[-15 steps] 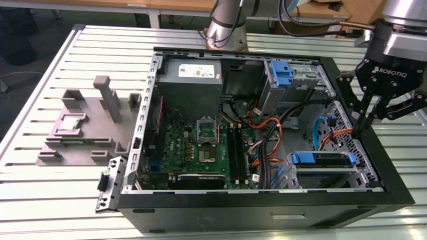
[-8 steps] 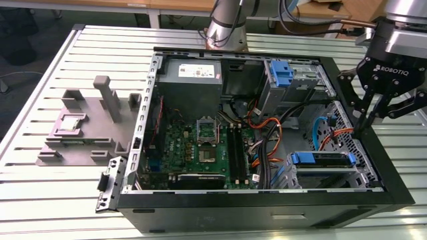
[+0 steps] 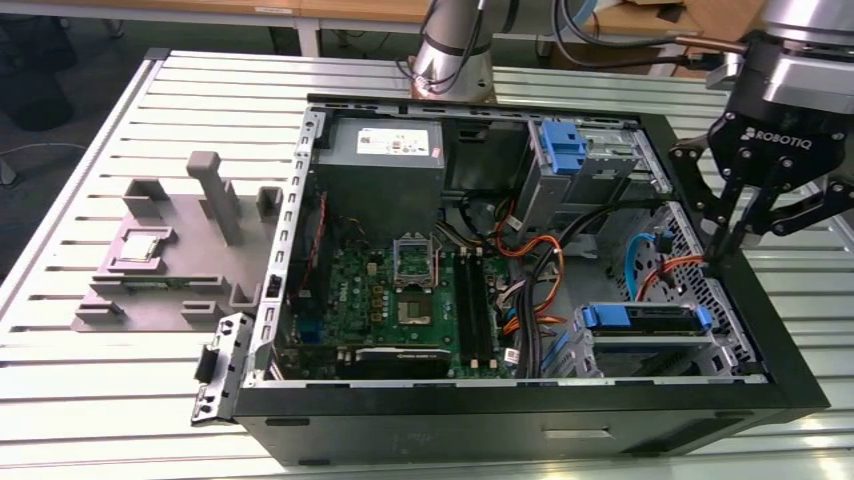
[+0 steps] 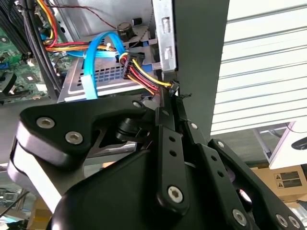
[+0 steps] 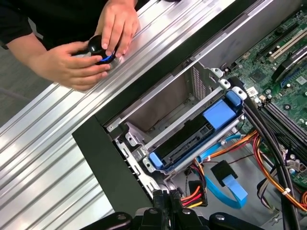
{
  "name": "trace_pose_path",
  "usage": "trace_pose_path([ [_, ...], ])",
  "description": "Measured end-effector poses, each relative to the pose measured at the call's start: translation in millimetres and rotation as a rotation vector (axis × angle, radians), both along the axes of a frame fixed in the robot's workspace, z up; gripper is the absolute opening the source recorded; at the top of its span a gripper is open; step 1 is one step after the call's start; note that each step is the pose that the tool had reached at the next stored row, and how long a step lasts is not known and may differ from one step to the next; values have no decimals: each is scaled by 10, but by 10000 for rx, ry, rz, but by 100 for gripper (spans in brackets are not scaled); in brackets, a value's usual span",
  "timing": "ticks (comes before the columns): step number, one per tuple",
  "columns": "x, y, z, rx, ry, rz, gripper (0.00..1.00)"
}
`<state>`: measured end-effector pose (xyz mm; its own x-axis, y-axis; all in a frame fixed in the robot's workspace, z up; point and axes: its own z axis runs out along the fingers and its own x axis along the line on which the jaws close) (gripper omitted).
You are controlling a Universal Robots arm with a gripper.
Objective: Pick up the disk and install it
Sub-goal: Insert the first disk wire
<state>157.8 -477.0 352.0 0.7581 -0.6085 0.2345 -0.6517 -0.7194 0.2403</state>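
The disk (image 3: 645, 318) lies flat in the grey drive cage at the near right corner of the open computer case (image 3: 534, 400), its blue carrier (image 5: 192, 139) facing into the case. My gripper (image 3: 721, 258) hangs just behind that cage, close to the case's wall on the exterior view's right. Both wrist views show the gripper (image 4: 169, 93) (image 5: 165, 196) with its fingers pressed together, pinching a small black plug (image 4: 173, 87) on the red, yellow and black cable. The disk is apart from the fingers.
A blue flat cable (image 4: 88, 62) loops beside the cage. The motherboard (image 3: 400, 290), a grey box (image 3: 380, 150) and a second cage with a blue tab (image 3: 567, 150) sit inside the case. A grey fixture (image 3: 174, 260) stands on the table. A person's hands (image 5: 96, 43) hold a small black object.
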Motion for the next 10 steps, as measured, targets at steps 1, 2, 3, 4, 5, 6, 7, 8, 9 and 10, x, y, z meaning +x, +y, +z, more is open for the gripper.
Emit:
trace_pose_path([
  [1,-11,0,0,0,-3,-1,16],
  [2,-22,-2,0,1,-20,0,16],
  [3,-31,-4,1,8,-70,-1,16],
  [4,-42,-7,1,46,-146,-1,16],
  [5,-48,-10,-1,118,-225,-1,16],
  [6,-54,-13,-1,196,-304,-1,16],
  [7,-60,-16,-1,275,-386,-1,16],
  [8,-68,-20,0,335,-456,-1,16],
  [9,-80,-25,0,375,-514,-1,16],
  [10,-95,-33,0,391,-547,-2,16],
])
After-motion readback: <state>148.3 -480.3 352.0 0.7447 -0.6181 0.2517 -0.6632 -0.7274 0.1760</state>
